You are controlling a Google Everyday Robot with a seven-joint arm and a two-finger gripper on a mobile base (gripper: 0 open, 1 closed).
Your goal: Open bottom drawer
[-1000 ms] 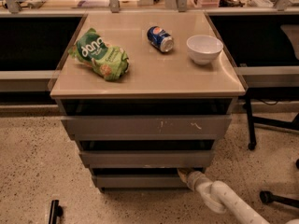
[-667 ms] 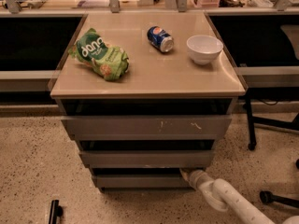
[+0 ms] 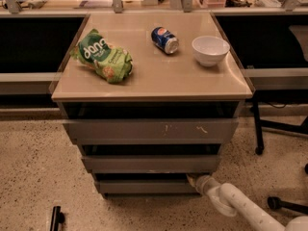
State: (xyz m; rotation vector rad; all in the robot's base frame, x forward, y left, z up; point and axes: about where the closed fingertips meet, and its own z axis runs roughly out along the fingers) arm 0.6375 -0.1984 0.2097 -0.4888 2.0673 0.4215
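The bottom drawer (image 3: 144,186) is the lowest and narrowest of three plain grey fronts in the cabinet, near the floor. Above it sit the middle drawer (image 3: 149,163) and the top drawer (image 3: 149,129) with pale scratch marks. My white arm comes in from the lower right, and my gripper (image 3: 193,179) is at the right top corner of the bottom drawer front, in the dark gap above it. The tips are hidden behind that edge.
On the tan cabinet top (image 3: 154,78) lie a green chip bag (image 3: 102,57), a blue soda can (image 3: 165,40) on its side and a white bowl (image 3: 210,50). Chair legs and castors (image 3: 275,202) stand at the right. A small black object (image 3: 56,218) lies on the speckled floor.
My arm and gripper have shifted slightly to the right along the bottom drawer's top edge. The drawer fronts look unchanged.
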